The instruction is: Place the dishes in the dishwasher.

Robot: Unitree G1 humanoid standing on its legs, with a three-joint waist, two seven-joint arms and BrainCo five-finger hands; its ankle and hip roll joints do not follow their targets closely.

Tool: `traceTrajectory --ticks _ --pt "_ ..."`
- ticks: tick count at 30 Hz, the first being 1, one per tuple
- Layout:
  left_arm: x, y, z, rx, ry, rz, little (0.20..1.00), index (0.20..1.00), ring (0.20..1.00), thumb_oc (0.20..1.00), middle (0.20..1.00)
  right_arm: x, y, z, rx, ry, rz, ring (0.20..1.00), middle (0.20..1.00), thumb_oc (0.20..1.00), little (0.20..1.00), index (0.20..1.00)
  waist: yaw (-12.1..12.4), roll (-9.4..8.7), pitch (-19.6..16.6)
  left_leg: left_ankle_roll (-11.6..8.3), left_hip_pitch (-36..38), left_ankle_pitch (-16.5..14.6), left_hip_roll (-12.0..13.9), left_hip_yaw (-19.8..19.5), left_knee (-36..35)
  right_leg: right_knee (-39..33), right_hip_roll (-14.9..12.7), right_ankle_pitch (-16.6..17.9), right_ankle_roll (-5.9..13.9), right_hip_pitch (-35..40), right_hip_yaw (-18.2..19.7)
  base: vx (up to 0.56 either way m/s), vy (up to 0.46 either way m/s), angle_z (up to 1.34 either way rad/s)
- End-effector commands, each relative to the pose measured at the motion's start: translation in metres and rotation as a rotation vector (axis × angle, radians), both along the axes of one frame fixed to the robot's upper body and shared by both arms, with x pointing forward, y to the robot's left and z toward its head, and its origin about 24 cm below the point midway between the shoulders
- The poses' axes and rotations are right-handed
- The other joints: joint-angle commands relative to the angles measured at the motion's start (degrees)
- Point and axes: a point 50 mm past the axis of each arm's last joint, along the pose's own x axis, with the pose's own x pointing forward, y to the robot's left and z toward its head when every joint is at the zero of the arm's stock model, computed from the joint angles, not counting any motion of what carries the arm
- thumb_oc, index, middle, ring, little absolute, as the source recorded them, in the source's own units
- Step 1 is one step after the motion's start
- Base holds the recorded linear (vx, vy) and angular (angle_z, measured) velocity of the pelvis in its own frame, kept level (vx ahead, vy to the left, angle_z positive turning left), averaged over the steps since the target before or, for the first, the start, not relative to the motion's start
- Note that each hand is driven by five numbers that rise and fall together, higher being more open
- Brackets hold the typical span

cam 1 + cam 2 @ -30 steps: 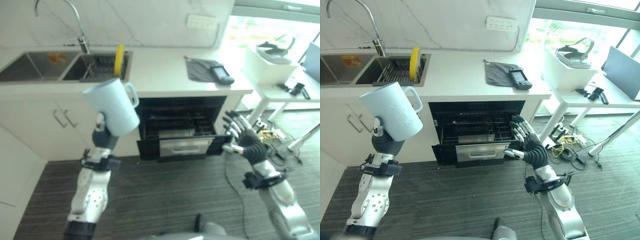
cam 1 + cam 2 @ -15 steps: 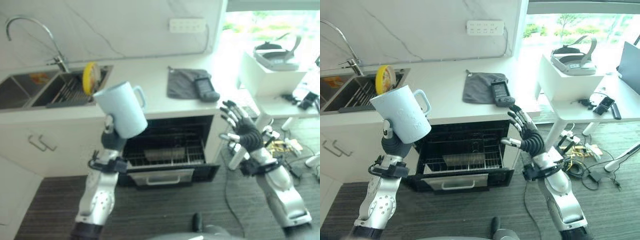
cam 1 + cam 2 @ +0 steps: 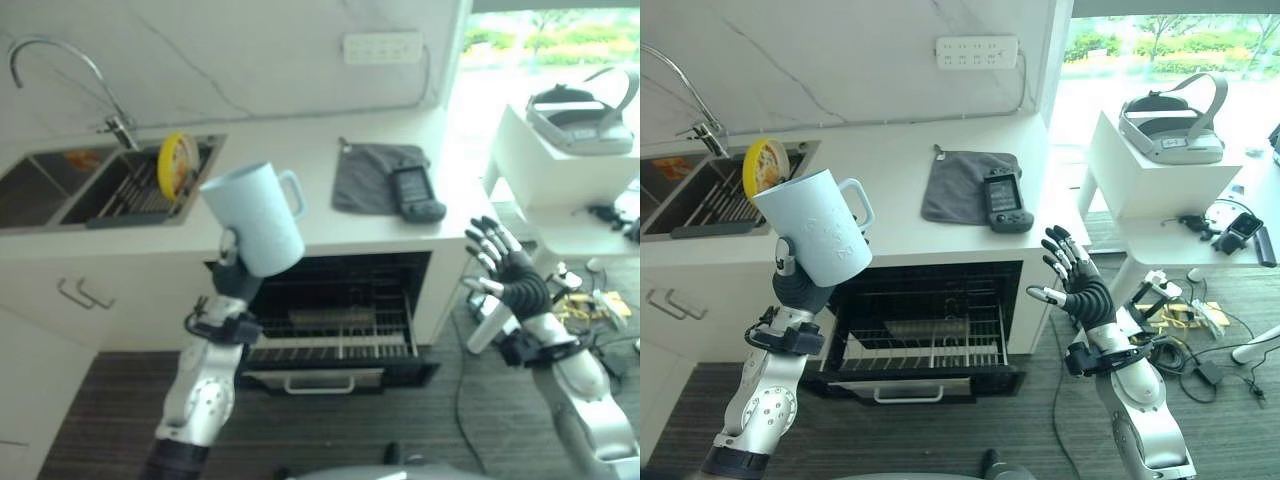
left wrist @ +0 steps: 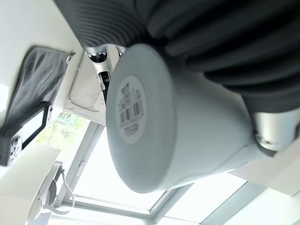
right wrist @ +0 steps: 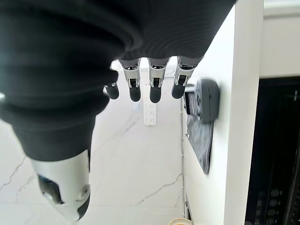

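Item: pale blue mug (image 3: pixel 823 228), held aloft by the left hand (image 3: pixel 800 283), above and to the left of the open dishwasher (image 3: pixel 920 320). The mug was tilted, handle turned toward the dishwasher side; in the left wrist view its labelled base (image 4: pixel 131 110) was seen, with the hand's dark cover wrapped about the body, so the hand was read as clamped round it.

Change noted: against the pictures of a second before, the whole scene was found shifted, the dishwasher lying more centrally below; this was taken as camera movement. The mug was kept raised throughout, its rim slightly more upright. The right hand (image 3: pixel 1077 285) was kept beside the dishwasher's right edge, fingers spread and straight, nothing held.

Bearing on task: the robot was judged better squared to the dishwasher; the mug was not yet lowered to the pulled-out rack (image 3: pixel 335 335).

Other stock: yellow plate (image 3: pixel 178 160) standing in the sink rack, left of the dishwasher; grey cloth (image 3: pixel 960 186) and dark handheld device (image 3: pixel 1002 197) on the counter above it.

Obscured: the left hand's fingers behind the mug; the rack's contents, indistinct.
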Motion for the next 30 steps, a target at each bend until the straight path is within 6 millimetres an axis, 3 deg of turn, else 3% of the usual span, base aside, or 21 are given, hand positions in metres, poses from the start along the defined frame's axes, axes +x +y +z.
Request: traceTrajectory --ticks 1,7,13,19,20,22,30 --pt "-0.004 0.018 0.022 0.011 -0.122 0.059 0.200 0.200 0.200 0.200 0.200 0.002 0.011 0.015 0.041 -0.083 0.061 1.000 1.000 1.000 1.000 1.000 1.1 -4.69 -1.6 2.26 2.6 -2.4 -4.4 -0.4 0.3 2.1 -5.6 1.0 4.48 -0.7 6.1 0.06 0.196 0.03" --pt "-0.005 0.023 0.022 0.031 -0.121 0.082 0.200 0.200 0.200 0.200 0.200 0.002 0.017 0.013 0.051 -0.070 0.065 1.000 1.000 1.000 1.000 1.000 2.4 -6.03 -1.0 3.53 2.9 -3.9 -5.6 -0.9 0.3 3.6 -6.6 1.2 5.73 -1.8 5.4 0.00 0.138 0.05" --pt "0.001 0.018 0.025 0.218 -0.114 0.164 0.200 0.200 0.200 0.200 0.200 0.008 0.019 0.011 0.103 -0.020 0.058 1.000 1.000 1.000 1.000 1.000 3.5 -7.03 -0.7 4.37 3.0 -4.5 -6.2 -0.5 0.3 3.5 -7.3 1.5 6.47 -1.3 4.5 -0.04 0.033 0.00" --pt "0.018 0.003 0.030 0.357 -0.140 0.253 0.200 0.200 0.200 0.200 0.200 0.026 0.046 0.026 0.139 -0.064 0.155 1.000 1.000 1.000 1.000 1.000 4.8 -6.95 -0.8 4.39 3.4 -4.4 -6.3 -0.5 0.3 1.8 -7.3 2.1 6.56 0.7 3.5 -0.04 -0.051 -0.02" --pt "0.020 0.001 0.030 0.380 -0.145 0.279 0.200 0.200 0.200 0.200 0.200 0.028 0.050 0.030 0.139 -0.075 0.172 1.000 1.000 1.000 1.000 1.000 4.9 -6.88 -0.9 4.36 3.5 -4.5 -6.3 -0.5 0.3 1.6 -7.3 2.1 6.57 0.9 3.3 -0.06 -0.075 0.02" --pt "0.025 0.009 0.033 0.383 -0.158 0.548 0.200 0.200 0.200 0.200 0.200 0.034 0.061 0.036 0.129 -0.092 0.204 1.000 1.000 1.000 1.000 1.000 5.5 -6.93 -1.4 4.17 3.6 -4.6 -6.5 -0.5 0.3 0.4 -7.4 2.3 6.55 1.9 2.9 -0.05 -0.090 -0.01" --pt "0.030 -0.007 0.038 0.570 -0.301 0.753 0.200 0.200 0.200 0.200 0.200 0.042 0.091 0.049 0.198 -0.106 0.330 1.000 1.000 1.000 1.000 1.000 6.3 -6.92 -2.6 3.82 3.4 -4.6 -6.4 0.0 0.3 -0.1 -7.4 1.9 6.22 2.5 2.5 -0.03 -0.032 -0.01"
